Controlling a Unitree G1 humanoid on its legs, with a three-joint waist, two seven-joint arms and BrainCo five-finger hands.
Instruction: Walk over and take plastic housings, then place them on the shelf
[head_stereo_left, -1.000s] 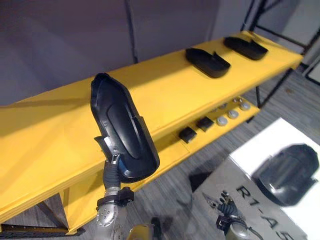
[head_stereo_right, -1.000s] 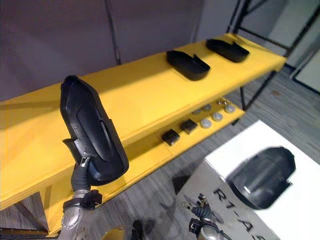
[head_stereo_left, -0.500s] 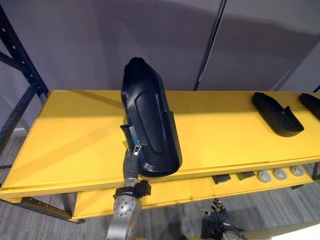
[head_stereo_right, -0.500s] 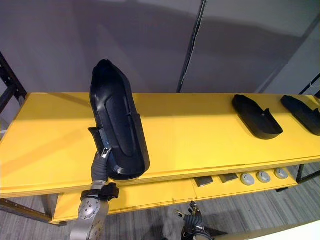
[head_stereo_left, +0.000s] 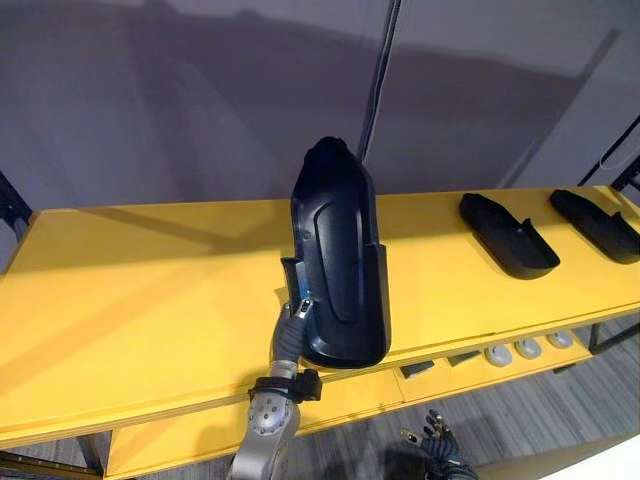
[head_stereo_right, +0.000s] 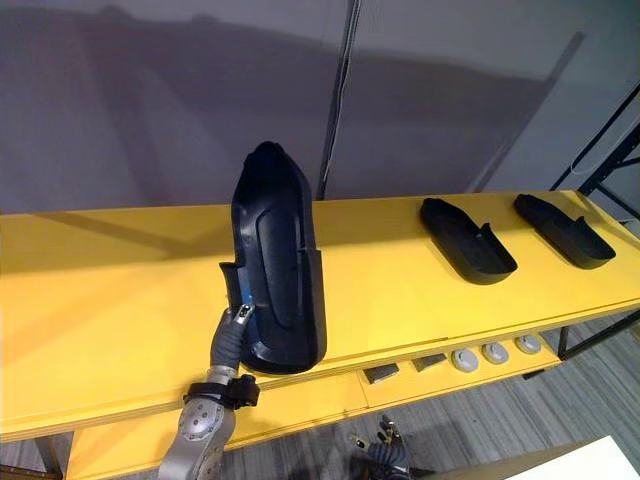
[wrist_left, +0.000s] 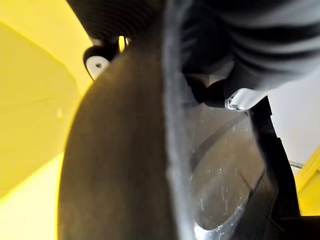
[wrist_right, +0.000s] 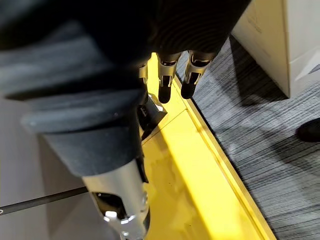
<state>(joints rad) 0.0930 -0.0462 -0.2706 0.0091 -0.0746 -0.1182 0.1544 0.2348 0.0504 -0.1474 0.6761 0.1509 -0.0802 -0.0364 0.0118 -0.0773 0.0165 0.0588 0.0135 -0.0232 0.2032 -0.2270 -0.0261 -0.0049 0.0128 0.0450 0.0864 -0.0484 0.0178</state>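
housing (head_stereo_left: 340, 265) upright in left hand (head_stereo_left: 291, 332)

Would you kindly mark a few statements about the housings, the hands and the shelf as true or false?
1. The left hand holds the held housing upright. True.
2. Three housings lie flat on the shelf. False: two do, the middle housing and the right-end housing.
3. The right hand grips a housing. False: its fingers are relaxed and hold nothing.
4. Round discs lie on the lower shelf. True.
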